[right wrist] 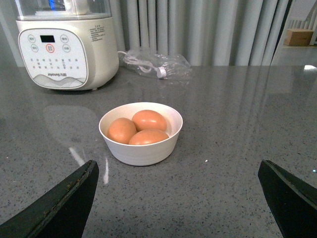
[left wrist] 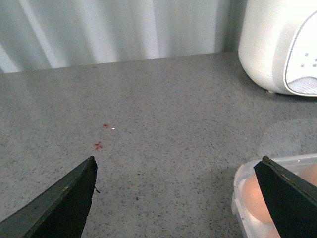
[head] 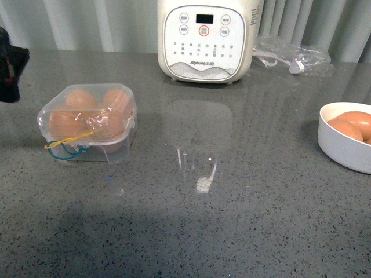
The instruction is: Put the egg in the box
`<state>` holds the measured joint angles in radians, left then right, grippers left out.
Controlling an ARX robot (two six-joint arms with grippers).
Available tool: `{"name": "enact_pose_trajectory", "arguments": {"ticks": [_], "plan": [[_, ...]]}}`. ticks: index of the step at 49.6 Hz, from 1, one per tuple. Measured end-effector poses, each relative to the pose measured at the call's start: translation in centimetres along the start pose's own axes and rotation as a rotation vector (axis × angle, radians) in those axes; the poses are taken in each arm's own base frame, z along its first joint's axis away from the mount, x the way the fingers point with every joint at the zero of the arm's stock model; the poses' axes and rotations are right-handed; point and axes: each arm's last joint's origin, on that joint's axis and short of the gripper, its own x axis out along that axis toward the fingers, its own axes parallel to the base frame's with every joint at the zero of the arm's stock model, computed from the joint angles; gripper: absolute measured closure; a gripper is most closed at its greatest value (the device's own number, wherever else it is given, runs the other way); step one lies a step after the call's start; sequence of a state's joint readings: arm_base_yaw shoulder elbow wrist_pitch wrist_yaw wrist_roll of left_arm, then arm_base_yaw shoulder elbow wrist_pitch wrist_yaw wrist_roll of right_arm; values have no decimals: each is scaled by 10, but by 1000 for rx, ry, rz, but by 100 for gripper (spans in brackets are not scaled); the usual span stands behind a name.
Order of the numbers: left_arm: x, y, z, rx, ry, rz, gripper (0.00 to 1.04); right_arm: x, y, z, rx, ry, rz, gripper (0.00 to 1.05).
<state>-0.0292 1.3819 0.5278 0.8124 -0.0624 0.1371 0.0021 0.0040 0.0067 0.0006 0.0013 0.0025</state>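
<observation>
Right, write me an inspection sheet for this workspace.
Surface: grey speckled counter, glare patches, two small red marks.
Job's things: clear box, lid apparently shut, eggs inside, bands at front; three more in white bowl.
Clutter: white cooker, clear plastic bag.
End effectors: left end effector open, empty, beside the box; right end effector open, empty, facing the bowl.
Cables: white cord in the plastic bag.
Surroundings: grey curtain behind.
</observation>
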Motion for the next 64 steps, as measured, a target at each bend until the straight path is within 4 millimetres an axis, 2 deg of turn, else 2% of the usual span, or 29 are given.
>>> {"name": "enact_pose_trajectory", "arguments": {"ticks": [4, 10, 28, 32, 39, 54, 64], "plan": [[-8, 15, 6, -88, 30, 38, 7, 0, 0, 0, 0, 0, 0, 7], [-30, 40, 14, -207, 89, 133, 7, 0, 0, 0, 0, 0, 0, 7], [-35, 42, 15, -235, 76, 126, 8, 0, 0, 0, 0, 0, 0, 7], [-43, 38, 10, -187, -28, -4, 24, 0, 0, 0, 0, 0, 0, 7], [-69, 25, -10, -157, -36, -28, 56, 0, 0, 0, 0, 0, 0, 7], [-95, 13, -26, -148, -38, -2, 99, 0, 0, 0, 0, 0, 0, 7], [-111, 5, -34, -144, -39, -33, 101, 0, 0, 0, 0, 0, 0, 7]]}}
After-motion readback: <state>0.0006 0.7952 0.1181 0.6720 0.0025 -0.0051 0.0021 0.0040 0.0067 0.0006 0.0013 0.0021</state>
